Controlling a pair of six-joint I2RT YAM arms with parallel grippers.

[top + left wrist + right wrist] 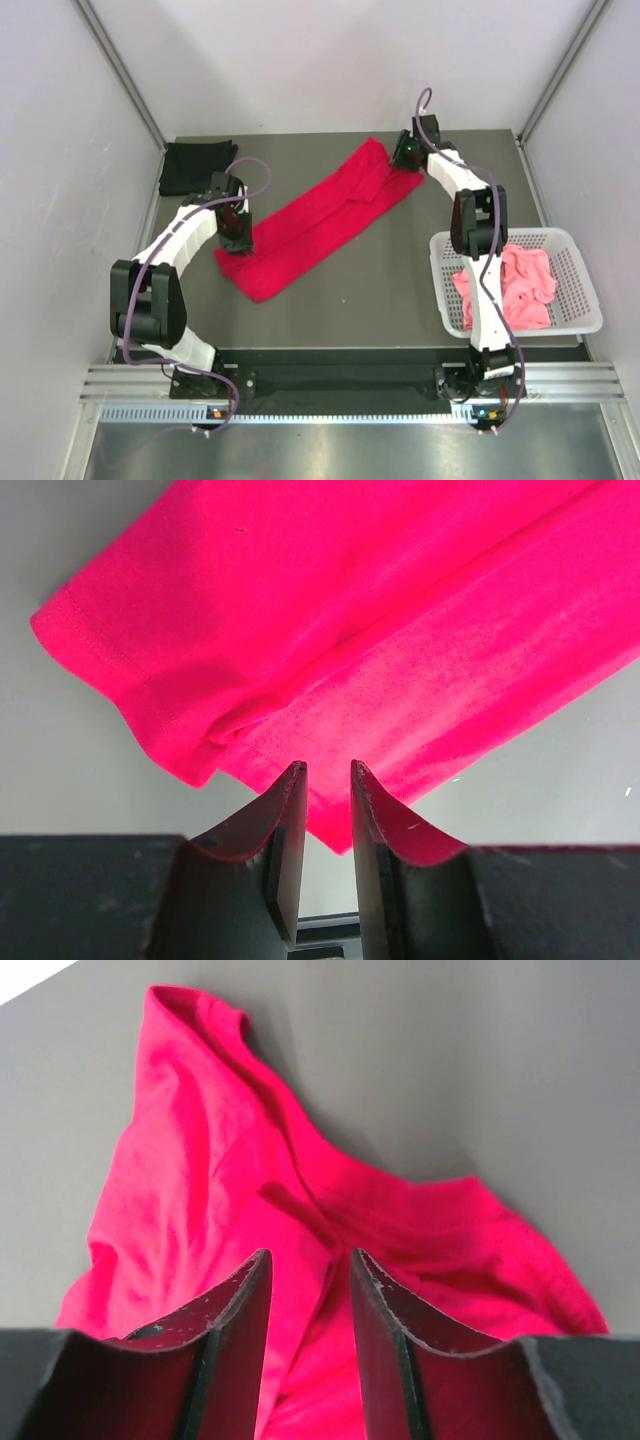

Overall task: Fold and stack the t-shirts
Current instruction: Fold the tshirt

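On the table (400, 290), the red t-shirt (320, 225) lies as a long diagonal band, near-left end to far-right end. My left gripper (240, 240) sits at its near-left end, my right gripper (403, 155) at the far-right end. Left wrist view: left gripper (328, 810) jaws nearly together with a narrow slot between them, a corner of the red t-shirt (400, 630) showing in the slot; cannot tell if it's pinched or just lying underneath. Right wrist view: right gripper (308, 1300) jaws set wider, rumpled red t-shirt (200, 1200) filling the gap, a ridge of cloth running in toward it; cannot tell if I'm clamped there either. Black t-shirt (195, 165) is folded flat at the far-left corner of the table, just beyond my left arm. Salmon pink t-shirt (520, 285) is crumpled in the white basket (585, 285) at the right edge, beside my right arm.
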